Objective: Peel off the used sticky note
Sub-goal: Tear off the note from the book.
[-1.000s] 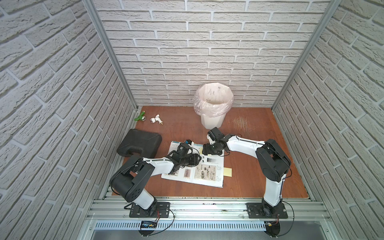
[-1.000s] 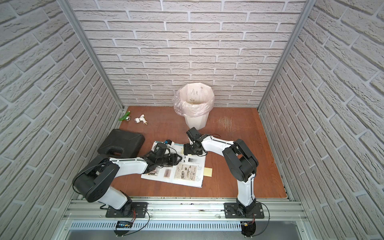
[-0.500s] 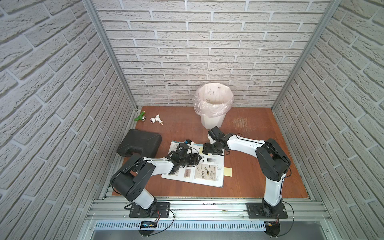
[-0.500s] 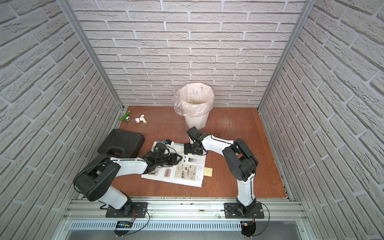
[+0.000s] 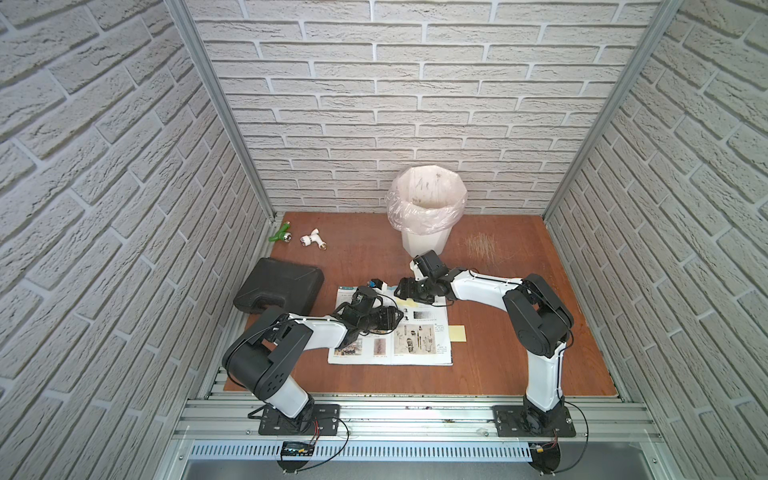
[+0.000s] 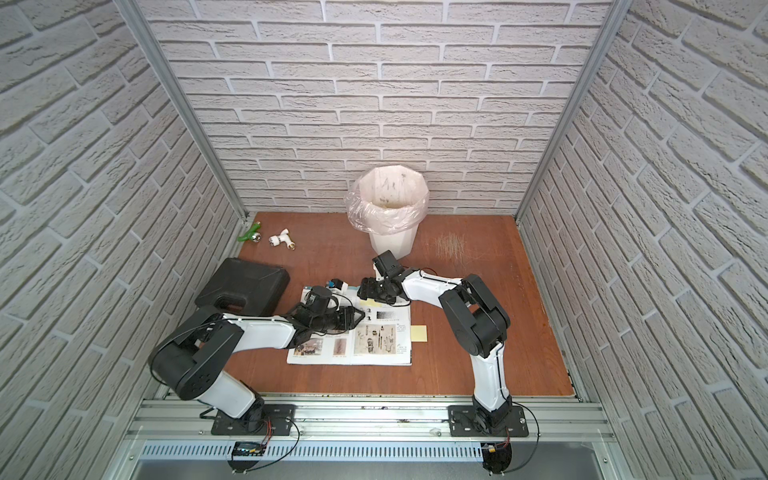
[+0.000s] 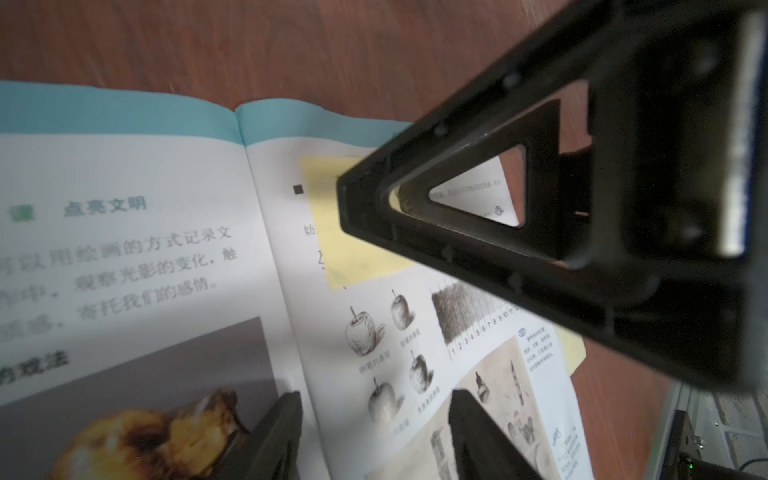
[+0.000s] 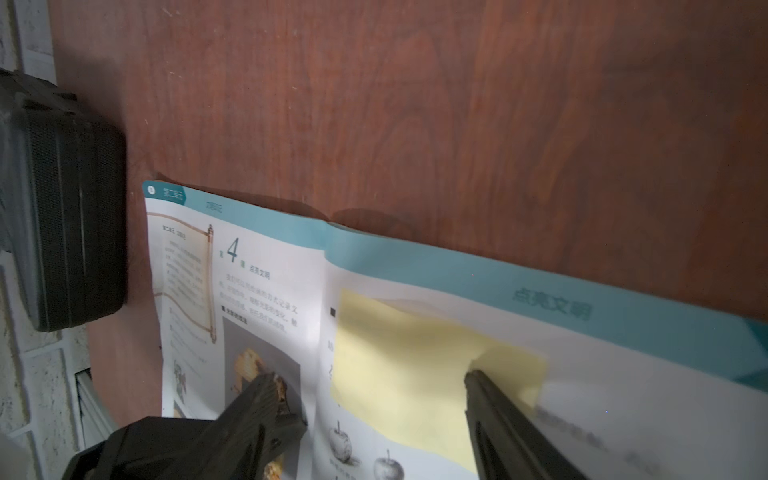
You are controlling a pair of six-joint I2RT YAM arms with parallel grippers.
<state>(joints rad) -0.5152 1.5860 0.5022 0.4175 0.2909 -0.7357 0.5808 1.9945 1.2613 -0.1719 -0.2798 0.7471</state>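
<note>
Right pincer spread over sticky note; heading 点亮文明.

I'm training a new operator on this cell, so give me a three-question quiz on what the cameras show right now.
1. True or false: the right gripper has lifted the used sticky note clear off the open textbook.
2. Multiple choice: where on the textbook is the sticky note? A) the page on the right arm's side; B) the page on the left arm's side; C) the outside cover.
3. Short answer: what stands against the back wall, ready for waste?

Key
1. False: the note lies on the page, and the gripper's jaws are open above it.
2. A
3. The plastic-lined waste bin.
</note>
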